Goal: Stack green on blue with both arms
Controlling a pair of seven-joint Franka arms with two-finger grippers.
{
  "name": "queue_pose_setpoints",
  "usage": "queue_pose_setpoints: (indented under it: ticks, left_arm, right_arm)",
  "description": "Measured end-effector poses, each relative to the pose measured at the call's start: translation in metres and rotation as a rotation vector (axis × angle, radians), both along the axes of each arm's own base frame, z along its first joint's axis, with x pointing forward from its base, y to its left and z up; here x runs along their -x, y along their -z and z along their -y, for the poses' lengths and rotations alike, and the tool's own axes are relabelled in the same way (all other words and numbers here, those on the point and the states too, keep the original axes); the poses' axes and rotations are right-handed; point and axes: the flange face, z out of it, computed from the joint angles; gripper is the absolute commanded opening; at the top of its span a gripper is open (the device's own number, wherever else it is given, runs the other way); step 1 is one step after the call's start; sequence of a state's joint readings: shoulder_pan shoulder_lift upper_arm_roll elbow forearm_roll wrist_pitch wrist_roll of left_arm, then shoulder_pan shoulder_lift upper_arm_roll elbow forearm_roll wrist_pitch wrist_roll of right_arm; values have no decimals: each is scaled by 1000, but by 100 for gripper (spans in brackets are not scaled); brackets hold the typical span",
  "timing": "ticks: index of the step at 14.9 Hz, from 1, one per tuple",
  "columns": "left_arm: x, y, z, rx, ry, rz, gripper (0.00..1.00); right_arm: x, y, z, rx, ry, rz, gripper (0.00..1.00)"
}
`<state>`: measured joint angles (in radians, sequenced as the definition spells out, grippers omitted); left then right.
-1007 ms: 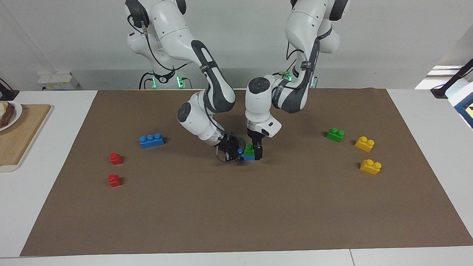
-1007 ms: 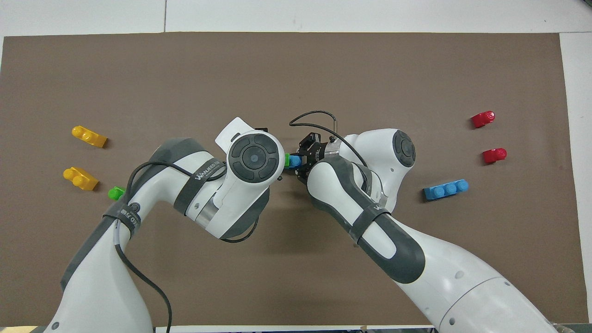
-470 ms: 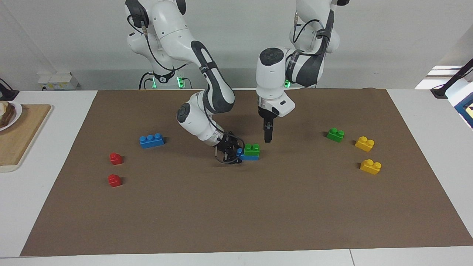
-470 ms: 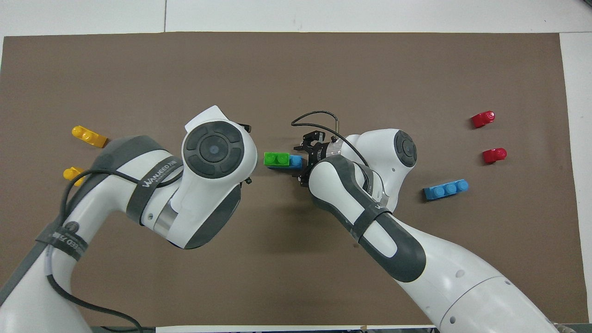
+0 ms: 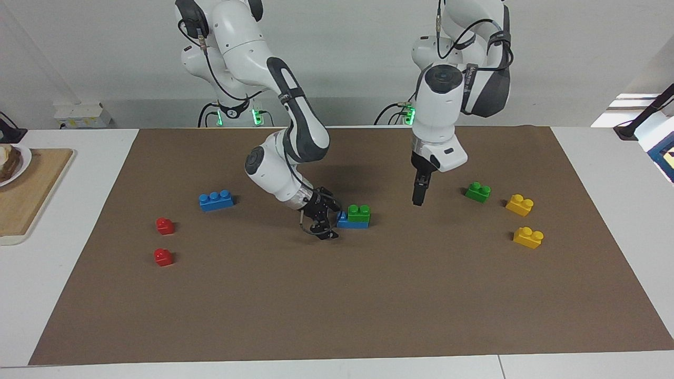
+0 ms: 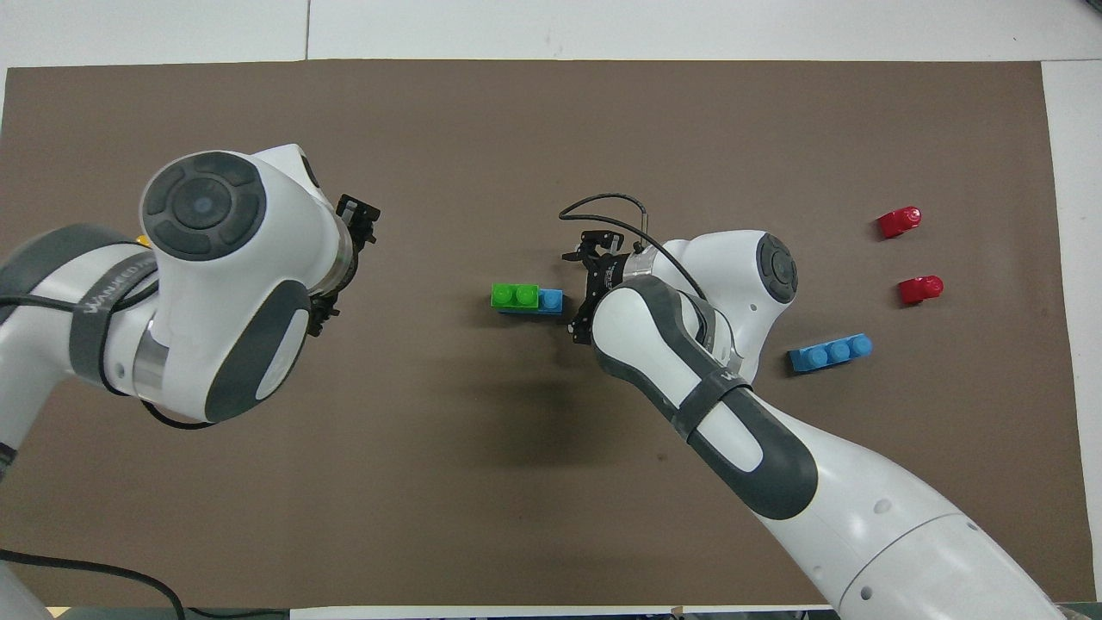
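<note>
A green brick (image 5: pixel 359 213) sits pressed on a blue brick (image 5: pixel 353 224) in the middle of the brown mat; the stack also shows in the overhead view, green brick (image 6: pixel 515 295) on blue brick (image 6: pixel 551 301). One blue stud stays bare at the end toward the right arm. My right gripper (image 5: pixel 325 221) is low at that bare end, open, a small gap off the brick. My left gripper (image 5: pixel 417 201) hangs empty above the mat between the stack and a second green brick (image 5: pixel 478 192). A second blue brick (image 5: pixel 216 200) lies toward the right arm's end.
Two yellow bricks (image 5: pixel 519 205) (image 5: pixel 528 237) lie beside the loose green brick at the left arm's end. Two red bricks (image 5: pixel 165 226) (image 5: pixel 163 257) lie at the right arm's end. A wooden board (image 5: pixel 31 195) with a plate lies off the mat there.
My left gripper let go of the green brick, rose and swung toward the left arm's end. My right gripper drew back a little from the blue brick. The stack stayed put.
</note>
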<state>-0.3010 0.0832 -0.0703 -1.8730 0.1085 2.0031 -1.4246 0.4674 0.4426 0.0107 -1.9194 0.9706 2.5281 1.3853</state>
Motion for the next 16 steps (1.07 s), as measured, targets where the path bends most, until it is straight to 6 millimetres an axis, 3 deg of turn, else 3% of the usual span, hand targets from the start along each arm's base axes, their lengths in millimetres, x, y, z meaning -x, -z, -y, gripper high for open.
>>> queue_pose_setpoints:
  ticks: [4, 7, 12, 16]
  left_arm:
    - [-10, -24, -82, 9, 184, -40, 100]
    - [-8, -42, -134, 4, 347, -60, 100]
    - [-4, -53, -174, -15, 724, -98, 100]
    - [1, -68, -194, -34, 944, -94, 100]
  right_arm:
    - [-10, -15, 22, -25, 17, -12, 100]
    - [-22, -45, 64, -68, 26, -39, 100]
    - [-32, -101, 171, -23, -71, -38, 100]
    - [-34, -157, 219, 57, -257, 42, 100]
